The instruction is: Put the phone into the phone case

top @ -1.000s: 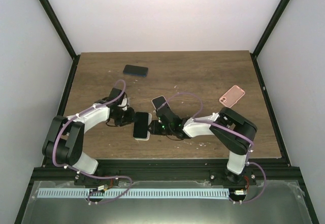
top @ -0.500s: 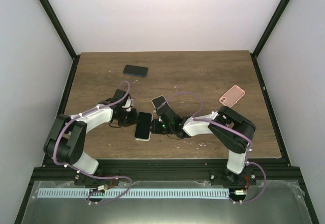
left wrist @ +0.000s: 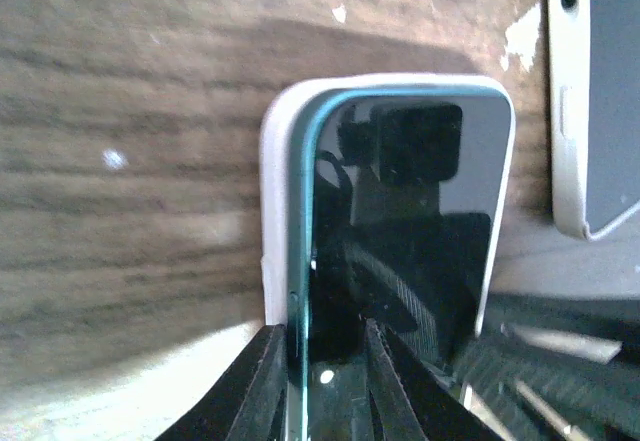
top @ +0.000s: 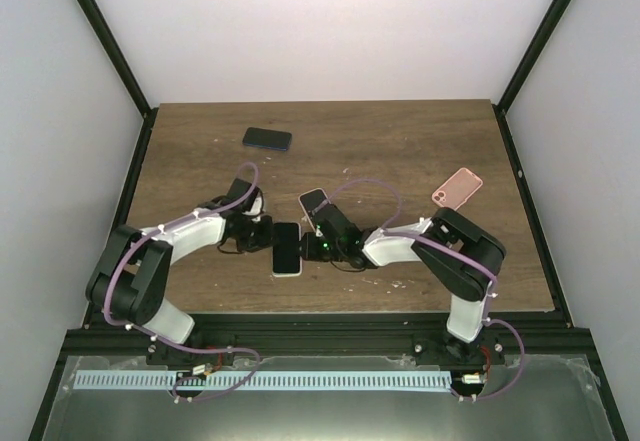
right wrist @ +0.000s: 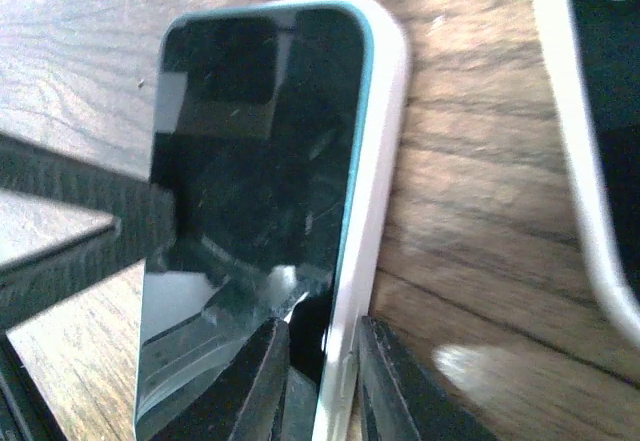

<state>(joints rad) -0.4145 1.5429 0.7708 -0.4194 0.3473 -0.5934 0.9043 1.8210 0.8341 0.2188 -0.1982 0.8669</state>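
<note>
The phone, black-screened with a teal rim, lies in a white phone case at the table's middle front, between my two arms. My left gripper is shut over its left long edge. In the left wrist view the gripper has one finger outside the case and one on the phone's screen. My right gripper is shut over the opposite edge. In the right wrist view that gripper pinches the white case and the phone, whose teal rim shows above the case wall.
A second white-edged device lies just behind the right gripper and shows in both wrist views. A dark phone lies at the back left. A pink case lies at the right. Black frame posts bound the table.
The phone in its case has slid a little right and turned straighter. My left gripper followed it and closed on its edge. The right gripper narrowed on the other edge.
</note>
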